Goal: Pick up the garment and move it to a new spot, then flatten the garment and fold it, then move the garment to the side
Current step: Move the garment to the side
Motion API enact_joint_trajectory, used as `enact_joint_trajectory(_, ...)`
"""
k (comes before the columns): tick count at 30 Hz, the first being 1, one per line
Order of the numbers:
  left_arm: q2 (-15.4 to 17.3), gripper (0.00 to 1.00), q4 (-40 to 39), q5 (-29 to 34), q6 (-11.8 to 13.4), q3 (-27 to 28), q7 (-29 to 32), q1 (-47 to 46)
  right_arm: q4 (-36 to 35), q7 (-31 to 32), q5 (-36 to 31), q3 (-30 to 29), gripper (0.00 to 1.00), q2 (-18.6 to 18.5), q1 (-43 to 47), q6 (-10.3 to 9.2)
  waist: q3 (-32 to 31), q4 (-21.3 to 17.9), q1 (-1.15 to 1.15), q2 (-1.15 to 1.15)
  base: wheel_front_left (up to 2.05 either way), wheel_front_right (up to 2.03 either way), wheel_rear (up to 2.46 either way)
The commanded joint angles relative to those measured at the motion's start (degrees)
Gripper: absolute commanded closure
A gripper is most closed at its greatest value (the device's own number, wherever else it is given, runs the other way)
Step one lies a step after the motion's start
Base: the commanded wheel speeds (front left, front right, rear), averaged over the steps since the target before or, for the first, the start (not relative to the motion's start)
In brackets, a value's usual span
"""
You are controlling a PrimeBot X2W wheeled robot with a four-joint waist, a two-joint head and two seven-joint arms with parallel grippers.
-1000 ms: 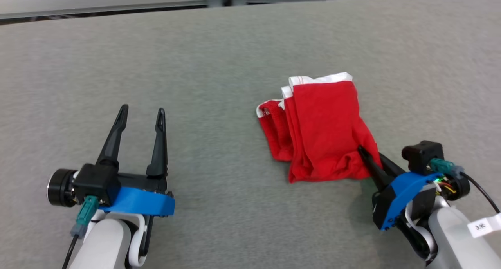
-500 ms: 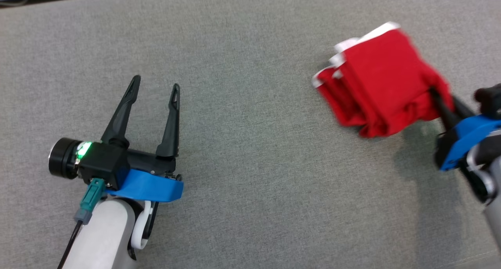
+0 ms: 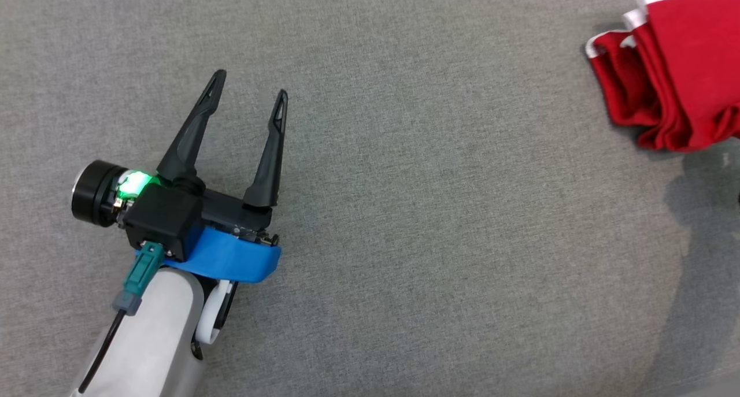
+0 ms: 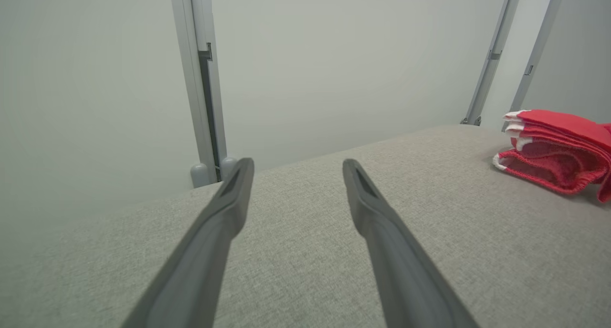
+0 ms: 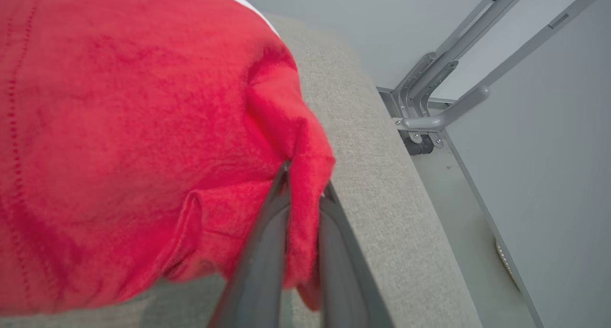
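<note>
- Shifted since earlier: folded garment [image 3: 676, 73] carried rightward toward bench [image 3: 404, 212] edge.
- Right hand [image 5: 303, 194] pinches its near corner; left hand [image 3: 245, 105] wide open, empty.
- Folding done; set-down remains.

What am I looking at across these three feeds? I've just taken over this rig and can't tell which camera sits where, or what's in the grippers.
The wide picture comes from the robot's head, looking down on a grey fabric-covered table. The other two come from cameras on each wrist, looking along that arm's two dark fingers. The left gripper hovers open with nothing between its fingers, which the left wrist view confirms. The folded red garment with white trim lies toward the table's right side. In the right wrist view, the right gripper is shut on a bunched corner of the garment, near the table's edge.
</note>
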Motion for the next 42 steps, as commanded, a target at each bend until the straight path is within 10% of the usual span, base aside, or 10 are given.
enact_joint_trajectory(1,0.3,0.0,-0.2,0.3,-0.1,-0.1,0.0,-1.0,0.4,-0.1,-0.3,-0.7,1.0,0.0,-1.0,-0.02,0.5,0.3,-0.01,0.0,0.0,0.0,0.0)
enact_joint_trajectory(6,0.2,0.0,-0.3,0.5,-0.3,-0.7,0.0,-2.0,1.2,-1.3,-2.9,-2.7,0.95,1.2,-1.9,-0.02,1.8,0.7,-0.01,0.0,0.0,0.0,0.0)
enact_joint_trajectory(10,0.3,0.0,0.0,0.2,-0.2,-0.7,-0.4,-2.2,1.0,-2.1,-5.6,-5.2,0.0,2.5,-1.3,-0.02,2.0,0.8,-0.01,0.0,0.0,0.0,0.0)
enact_joint_trajectory(22,0.2,0.0,3.1,-1.7,1.6,0.1,-1.2,2.4,-12.9,-7.1,-11.0,-13.6,0.0,14.1,9.6,-0.02,-5.1,1.3,-0.01,0.0,0.0,0.0,0.0)
enact_joint_trajectory(29,0.0,0.0,4.7,-4.0,3.6,1.8,-1.7,7.1,-25.9,-5.9,-9.1,-9.8,0.0,21.9,19.5,-0.02,-11.1,3.6,-0.01,0.0,0.0,0.0,0.0)
enact_joint_trajectory(42,-0.3,0.0,8.3,-7.2,6.2,5.2,-3.5,13.6,-36.4,-1.8,-5.8,-2.1,0.0,25.1,27.3,-0.02,-18.4,12.1,-0.01,0.0,0.0,0.0,0.0)
